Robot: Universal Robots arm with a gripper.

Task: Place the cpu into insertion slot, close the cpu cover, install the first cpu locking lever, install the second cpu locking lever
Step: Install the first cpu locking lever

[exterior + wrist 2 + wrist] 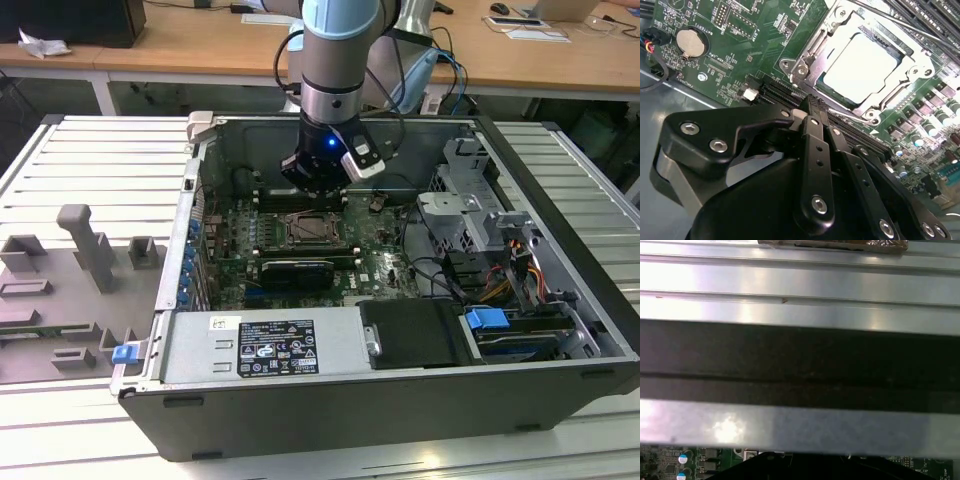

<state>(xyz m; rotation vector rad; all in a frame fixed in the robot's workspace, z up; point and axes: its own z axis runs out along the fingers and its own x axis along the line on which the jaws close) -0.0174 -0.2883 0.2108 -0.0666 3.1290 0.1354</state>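
- One arm on this rig, and its pincer (318,172) hung inside the open computer case (560,290), just above the motherboard (375,262) and close to the socket area.
- From the second wrist view the black fingers (816,150) looked pressed together with nothing between them, tips pointing down toward the board edge beside the socket.
- Good news on the chip: the cpu (863,66) was already sitting flat in the insertion slot (892,48), pale metal top showing bright.
- Over it lay the cpu cover (812,52), the frame down around the chip with the top visible through its window, so I'd guess that step was done too.
- Thin wire levers (875,20) ran along the socket's sides; couldn't tell for sure whether either was hooked under its tab.
- My read is the pincer was kept shut so its narrow tip could push a lever instead of grabbing anything.
- In the first wrist view you mostly got the case's metal wall (800,310), with a sliver of green board at one edge.
- Whole case sat on a ribbed metal worktop (90,165).
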